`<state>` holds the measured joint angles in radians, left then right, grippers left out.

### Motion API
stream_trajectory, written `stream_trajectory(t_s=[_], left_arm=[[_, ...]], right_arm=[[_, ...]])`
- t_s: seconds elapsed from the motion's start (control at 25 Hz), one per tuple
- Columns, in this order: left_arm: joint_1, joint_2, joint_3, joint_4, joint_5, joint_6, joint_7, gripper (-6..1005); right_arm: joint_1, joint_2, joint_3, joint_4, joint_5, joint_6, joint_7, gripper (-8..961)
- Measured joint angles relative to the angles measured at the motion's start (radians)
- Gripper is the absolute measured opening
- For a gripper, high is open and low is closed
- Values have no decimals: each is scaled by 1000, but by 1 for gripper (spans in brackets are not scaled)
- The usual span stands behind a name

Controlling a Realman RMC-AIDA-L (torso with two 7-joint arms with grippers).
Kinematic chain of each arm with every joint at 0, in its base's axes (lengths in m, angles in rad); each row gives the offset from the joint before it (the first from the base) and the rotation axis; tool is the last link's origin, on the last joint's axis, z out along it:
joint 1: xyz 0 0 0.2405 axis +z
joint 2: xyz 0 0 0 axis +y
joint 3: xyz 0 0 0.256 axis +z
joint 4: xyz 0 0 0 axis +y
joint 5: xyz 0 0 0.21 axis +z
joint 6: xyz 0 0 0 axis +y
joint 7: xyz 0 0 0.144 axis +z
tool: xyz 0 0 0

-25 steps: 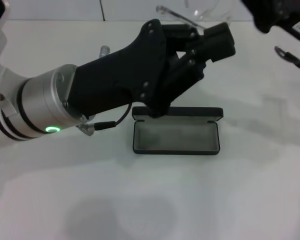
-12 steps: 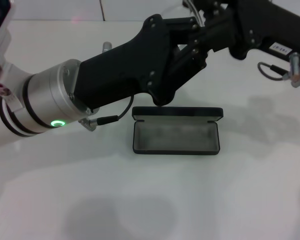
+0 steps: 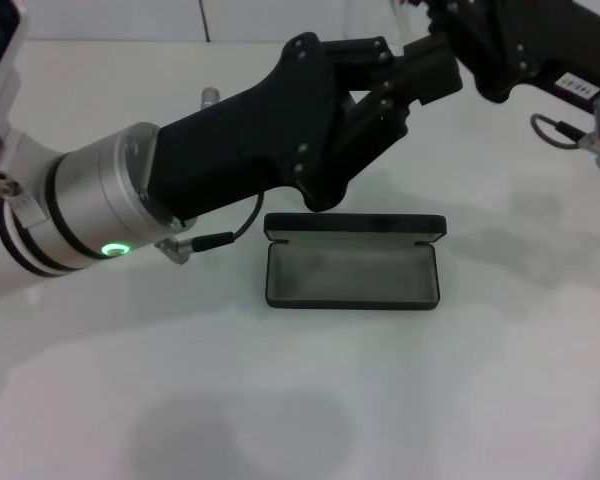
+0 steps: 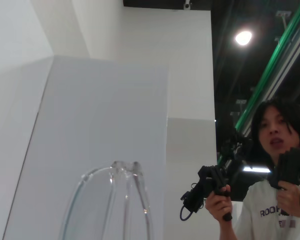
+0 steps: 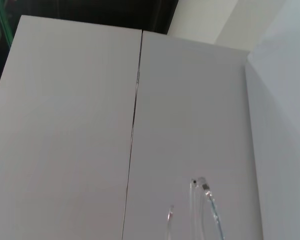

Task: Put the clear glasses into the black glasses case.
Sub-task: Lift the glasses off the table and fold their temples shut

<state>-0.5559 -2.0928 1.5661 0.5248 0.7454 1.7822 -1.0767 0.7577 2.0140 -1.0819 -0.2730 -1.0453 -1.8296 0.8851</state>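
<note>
The black glasses case (image 3: 352, 272) lies open on the white table, lid hinged back, grey lining bare. My left gripper (image 3: 430, 72) reaches from the lower left and hovers above and behind the case, raised off the table, shut on the clear glasses. In the head view both arms hide the glasses. The left wrist view shows their clear curved lens and arms (image 4: 115, 200) close up, and the right wrist view shows two clear arm tips (image 5: 206, 207). My right gripper (image 3: 452, 22) comes in from the upper right, meeting the left gripper's tip.
A thin black cable (image 3: 225, 238) hangs from my left wrist just left of the case. White wall panels (image 5: 135, 125) stand behind the table. In the left wrist view a person (image 4: 277, 145) stands holding hand controllers.
My right arm moved slightly near the left gripper's tip. The left gripper lowered slightly. The glasses, seen above it earlier, are now hidden behind the arms.
</note>
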Motion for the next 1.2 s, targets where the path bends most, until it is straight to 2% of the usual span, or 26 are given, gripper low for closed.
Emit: stream_trajectory(t_s=[0.72, 1.2], left_arm=[[0, -1, -50, -57, -56, -1, 9, 65], [-6, -1, -51, -65, -65, -13, 11, 64]], right_arm=[[13, 0, -31, 0, -35, 7, -12, 65], [25, 0, -50, 0, -38, 22, -17, 65]])
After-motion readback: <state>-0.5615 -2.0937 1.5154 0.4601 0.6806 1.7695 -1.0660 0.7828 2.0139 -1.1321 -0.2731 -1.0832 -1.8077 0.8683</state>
